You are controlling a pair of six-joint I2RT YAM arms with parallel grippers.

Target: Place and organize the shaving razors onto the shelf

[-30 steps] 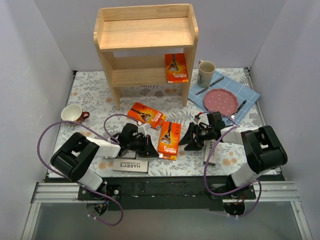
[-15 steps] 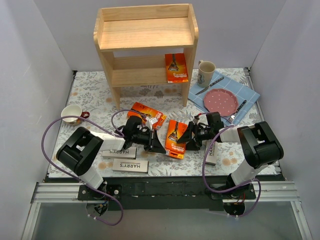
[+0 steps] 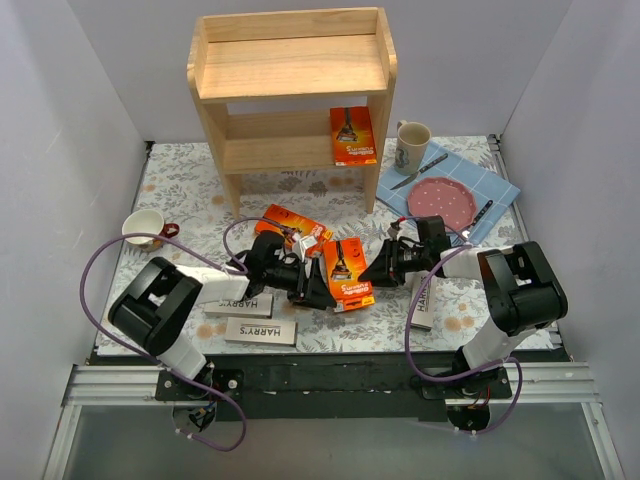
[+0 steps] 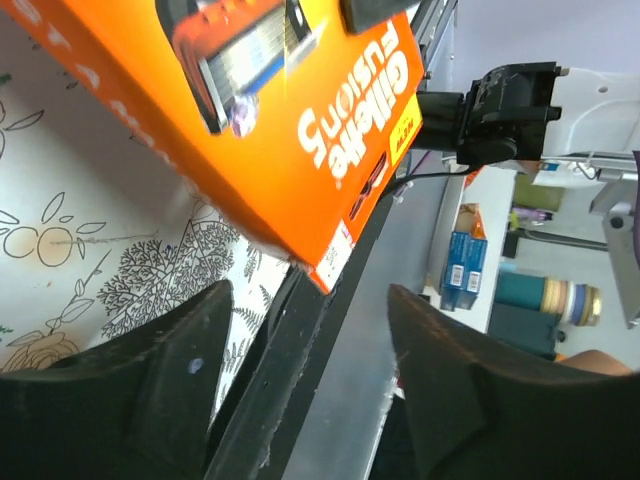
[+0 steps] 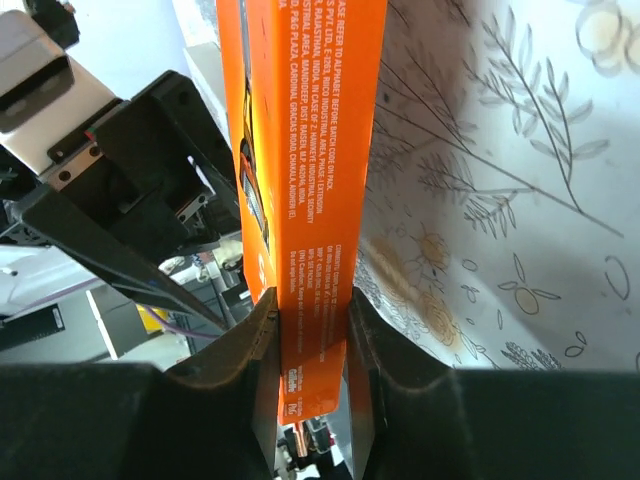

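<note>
An orange razor pack (image 3: 347, 276) is held tilted off the table between the two arms. My right gripper (image 3: 374, 274) is shut on its right end; in the right wrist view both pads press the narrow side of the pack (image 5: 310, 150) inside my right gripper (image 5: 312, 350). My left gripper (image 3: 320, 291) is open at the pack's left side, and in the left wrist view the pack (image 4: 280, 130) lies beyond my left gripper (image 4: 310, 385), with nothing between the fingers. Another orange pack (image 3: 292, 226) lies flat behind. A third orange pack (image 3: 353, 136) stands on the wooden shelf (image 3: 290, 65), on its lower tier. White HARRY'S boxes (image 3: 240, 303) (image 3: 260, 332) (image 3: 421, 300) lie near the front.
A red and white cup (image 3: 144, 227) sits at the left. At the back right a mug (image 3: 411, 144) stands by a blue cloth (image 3: 490, 185) carrying a pink plate (image 3: 441, 200) and cutlery. Purple cables loop over both arms.
The left gripper opened and let go of the orange pack, while the right gripper closed on it. The pack stayed between the two grippers.
</note>
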